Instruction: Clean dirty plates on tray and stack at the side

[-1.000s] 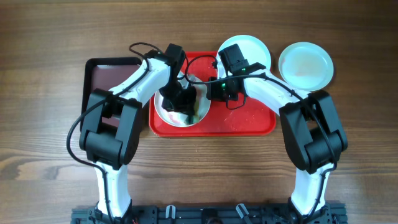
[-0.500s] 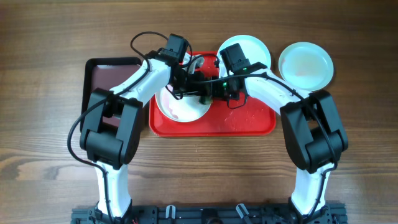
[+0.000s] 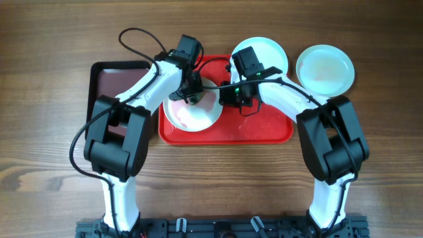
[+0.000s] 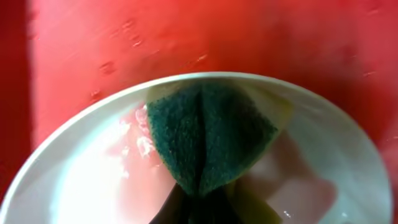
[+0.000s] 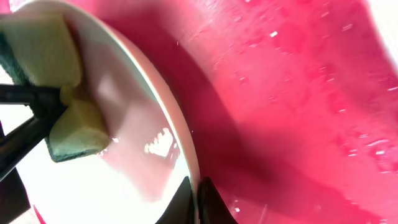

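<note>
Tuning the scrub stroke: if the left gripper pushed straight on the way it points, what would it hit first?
Likely the plate: the held sponge rests against its inner wall near the far rim. Past the rim is the red tray; depth is unclear.

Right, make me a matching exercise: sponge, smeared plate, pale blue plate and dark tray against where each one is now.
Things:
1. sponge
2. smeared plate
3. pale blue plate
4. dark tray

Places:
A. off to the right of the red tray
B. inside the red tray, rim pinched by the right pincer
C. to the left of the red tray
D. gripped by the left pincer, over the smeared plate

Pairs: 1-D, 2-B, 3-A, 4-C.
</note>
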You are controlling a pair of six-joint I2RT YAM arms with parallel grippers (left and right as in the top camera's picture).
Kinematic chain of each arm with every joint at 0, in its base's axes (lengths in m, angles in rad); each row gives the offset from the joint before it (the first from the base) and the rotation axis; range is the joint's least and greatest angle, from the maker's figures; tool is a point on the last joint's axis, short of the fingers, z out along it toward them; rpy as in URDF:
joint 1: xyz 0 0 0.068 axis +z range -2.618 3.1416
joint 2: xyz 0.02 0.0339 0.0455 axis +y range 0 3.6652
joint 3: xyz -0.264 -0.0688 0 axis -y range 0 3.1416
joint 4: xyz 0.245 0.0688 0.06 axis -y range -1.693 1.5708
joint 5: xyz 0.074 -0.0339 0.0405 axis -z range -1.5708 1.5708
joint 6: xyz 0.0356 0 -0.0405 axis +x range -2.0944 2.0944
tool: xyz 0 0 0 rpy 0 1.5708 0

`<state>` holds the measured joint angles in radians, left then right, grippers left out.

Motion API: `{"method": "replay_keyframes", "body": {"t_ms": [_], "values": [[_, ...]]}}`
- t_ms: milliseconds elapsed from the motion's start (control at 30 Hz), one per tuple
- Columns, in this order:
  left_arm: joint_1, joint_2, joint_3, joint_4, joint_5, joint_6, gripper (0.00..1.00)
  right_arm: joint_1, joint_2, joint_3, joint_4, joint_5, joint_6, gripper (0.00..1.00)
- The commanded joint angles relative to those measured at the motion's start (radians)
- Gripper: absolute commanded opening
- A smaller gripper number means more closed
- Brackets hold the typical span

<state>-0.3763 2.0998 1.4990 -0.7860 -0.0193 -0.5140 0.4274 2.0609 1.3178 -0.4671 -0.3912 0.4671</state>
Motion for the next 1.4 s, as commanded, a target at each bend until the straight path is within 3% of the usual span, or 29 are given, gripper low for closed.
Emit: {"method": "replay_keyframes", "body": {"t_ms": [0, 200, 300, 500, 567, 833, 1033, 1233, 1367], "values": [[0.021, 0.026, -0.029, -0.142, -0.158, -0.015, 0.04, -0.008, 0.019, -0.002, -0.012, 0.017, 0.004, 0.04], [0.021, 0.026, -0.029, -0.294, -0.148, -0.018, 0.04, -0.008, 0.019, -0.002, -0.012, 0.016, 0.004, 0.04], [0.02, 0.026, -0.029, -0.343, -0.058, -0.011, 0.04, -0.008, 0.019, -0.002, -0.012, 0.016, 0.003, 0.04], [0.014, 0.026, -0.029, -0.315, 0.464, 0.225, 0.04, -0.008, 0.019, -0.002, -0.011, 0.016, 0.004, 0.04], [0.002, 0.026, -0.029, -0.262, 0.522, 0.249, 0.04, -0.008, 0.019, -0.002, -0.012, 0.016, 0.004, 0.04], [-0.064, 0.026, -0.029, -0.044, 0.516, 0.245, 0.04, -0.008, 0.019, -0.002, -0.011, 0.016, 0.004, 0.04], [-0.061, 0.026, -0.029, 0.016, 0.275, 0.211, 0.04, -0.008, 0.019, -0.002, -0.012, 0.016, 0.004, 0.04], [-0.027, 0.026, -0.029, 0.067, 0.177, 0.21, 0.04, -0.008, 0.019, -0.002, -0.013, 0.016, 0.004, 0.04], [0.036, 0.026, -0.029, 0.071, 0.111, 0.085, 0.04, -0.008, 0.019, -0.002, -0.014, 0.016, 0.004, 0.04]]}}
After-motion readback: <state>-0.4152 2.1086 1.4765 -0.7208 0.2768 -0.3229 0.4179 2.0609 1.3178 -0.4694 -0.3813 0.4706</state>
